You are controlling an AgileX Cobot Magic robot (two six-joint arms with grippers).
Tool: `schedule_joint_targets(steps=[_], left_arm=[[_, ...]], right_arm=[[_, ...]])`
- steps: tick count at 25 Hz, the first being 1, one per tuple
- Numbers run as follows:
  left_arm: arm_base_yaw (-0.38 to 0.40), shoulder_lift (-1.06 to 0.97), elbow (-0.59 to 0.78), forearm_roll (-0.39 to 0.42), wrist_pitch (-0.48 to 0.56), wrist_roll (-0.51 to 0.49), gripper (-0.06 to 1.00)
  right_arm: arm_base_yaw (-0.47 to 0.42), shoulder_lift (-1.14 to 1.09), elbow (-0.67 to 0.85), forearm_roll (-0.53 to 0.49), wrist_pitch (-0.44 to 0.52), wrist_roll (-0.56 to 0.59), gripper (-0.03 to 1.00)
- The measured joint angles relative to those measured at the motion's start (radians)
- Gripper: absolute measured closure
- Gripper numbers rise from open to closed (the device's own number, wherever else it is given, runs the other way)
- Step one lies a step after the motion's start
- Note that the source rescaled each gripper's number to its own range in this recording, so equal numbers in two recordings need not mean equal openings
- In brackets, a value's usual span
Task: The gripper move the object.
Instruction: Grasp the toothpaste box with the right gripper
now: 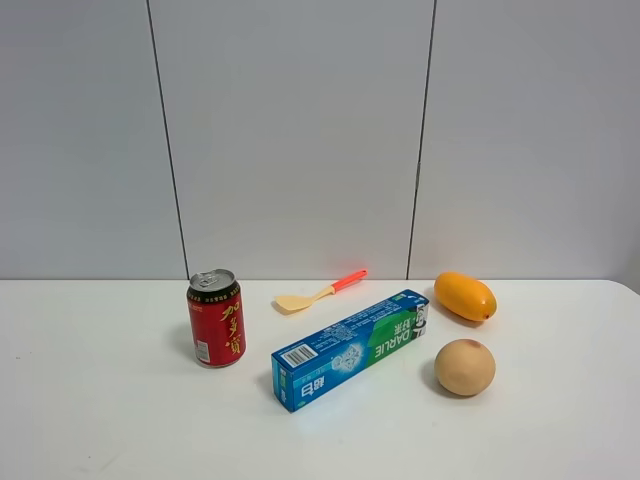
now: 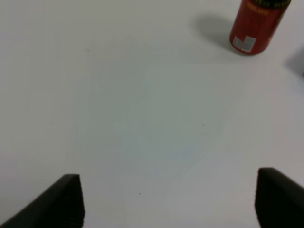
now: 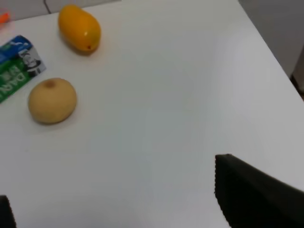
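Observation:
The blue-and-green DARLIE toothpaste box (image 1: 350, 349) lies flat and diagonal at the middle of the white table; one end shows in the right wrist view (image 3: 16, 66). Neither arm appears in the exterior high view. My left gripper (image 2: 173, 202) is open and empty over bare table, well short of the red can (image 2: 256, 26); the box is out of its view. My right gripper (image 3: 123, 204) is open and empty, its fingers (image 3: 251, 190) spread wide, well away from the box.
A red drink can (image 1: 216, 318) stands left of the box. A yellow spoon with a red handle (image 1: 318, 292) lies behind it. An orange mango (image 1: 464, 296) and a round tan fruit (image 1: 465, 367) sit to the right. The table's right edge (image 3: 268, 45) is near.

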Motion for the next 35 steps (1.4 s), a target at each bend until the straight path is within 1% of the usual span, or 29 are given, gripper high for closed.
schedule_joint_targets(steps=[4, 7, 11, 13, 15, 16, 18, 20, 22, 24, 25, 26, 28, 31, 35], left_arm=[[0.0, 0.0, 0.0, 0.0, 0.0, 0.0, -0.06], [0.0, 0.0, 0.0, 0.0, 0.0, 0.0, -0.06], [0.0, 0.0, 0.0, 0.0, 0.0, 0.0, -0.06], [0.0, 0.0, 0.0, 0.0, 0.0, 0.0, -0.06], [0.0, 0.0, 0.0, 0.0, 0.0, 0.0, -0.06], [0.0, 0.0, 0.0, 0.0, 0.0, 0.0, -0.06], [0.0, 0.0, 0.0, 0.0, 0.0, 0.0, -0.06], [0.0, 0.0, 0.0, 0.0, 0.0, 0.0, -0.06], [0.0, 0.0, 0.0, 0.0, 0.0, 0.0, -0.06], [0.0, 0.0, 0.0, 0.0, 0.0, 0.0, -0.06], [0.0, 0.0, 0.0, 0.0, 0.0, 0.0, -0.06], [0.0, 0.0, 0.0, 0.0, 0.0, 0.0, -0.06], [0.0, 0.0, 0.0, 0.0, 0.0, 0.0, -0.06], [0.0, 0.0, 0.0, 0.0, 0.0, 0.0, -0.06], [0.0, 0.0, 0.0, 0.0, 0.0, 0.0, -0.06]], right_arm=[[0.0, 0.189, -0.125, 0.161, -0.042, -0.163, 0.14], [0.0, 0.372, -0.226, 0.209, -0.078, -0.239, 0.14], [0.012, 0.661, -0.356, 0.247, -0.144, -0.271, 0.13], [0.062, 0.798, -0.425, 0.259, -0.161, -0.27, 0.07], [0.143, 0.945, -0.485, 0.25, -0.181, -0.258, 0.02], [0.195, 1.018, -0.518, 0.232, -0.2, -0.234, -0.01], [0.294, 1.144, -0.58, 0.18, -0.237, -0.153, -0.02], [0.359, 1.26, -0.655, 0.117, -0.259, 0.014, -0.03], [0.402, 1.38, -0.728, 0.058, -0.237, 0.221, -0.03], [0.436, 1.488, -0.801, -0.011, -0.183, 0.443, -0.03], [0.451, 1.544, -0.828, -0.044, -0.165, 0.532, -0.03], [0.462, 1.587, -0.852, -0.065, -0.152, 0.594, -0.03], [0.487, 1.679, -0.908, -0.1, -0.143, 0.704, -0.03], [0.527, 1.782, -0.997, -0.156, -0.14, 0.822, -0.03], [0.555, 1.897, -1.124, -0.182, -0.126, 0.921, -0.03]])
